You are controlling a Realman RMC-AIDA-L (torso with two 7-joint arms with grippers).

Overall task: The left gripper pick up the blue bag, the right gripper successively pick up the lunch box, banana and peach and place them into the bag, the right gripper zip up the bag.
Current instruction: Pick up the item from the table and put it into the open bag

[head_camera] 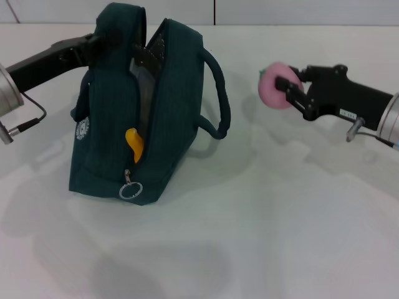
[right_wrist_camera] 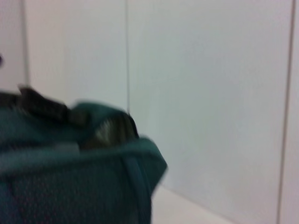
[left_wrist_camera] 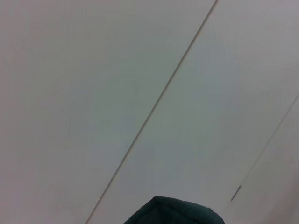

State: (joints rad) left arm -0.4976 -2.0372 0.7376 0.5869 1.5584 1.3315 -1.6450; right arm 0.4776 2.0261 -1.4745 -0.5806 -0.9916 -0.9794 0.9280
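The blue bag stands upright on the white table, its top gaping open. My left gripper reaches in from the left and holds the bag's upper rim; its fingertips are hidden by the fabric. A yellow banana shows through the open side slit, and a dark grey lunch box sits inside near the top. To the right of the bag, above the table, my right gripper is shut on the pink peach. The right wrist view shows the bag close ahead.
A zipper pull with a metal ring hangs at the bag's lower front. One carrying handle loops out toward the right gripper. A corner of the bag shows in the left wrist view, with wall panels behind.
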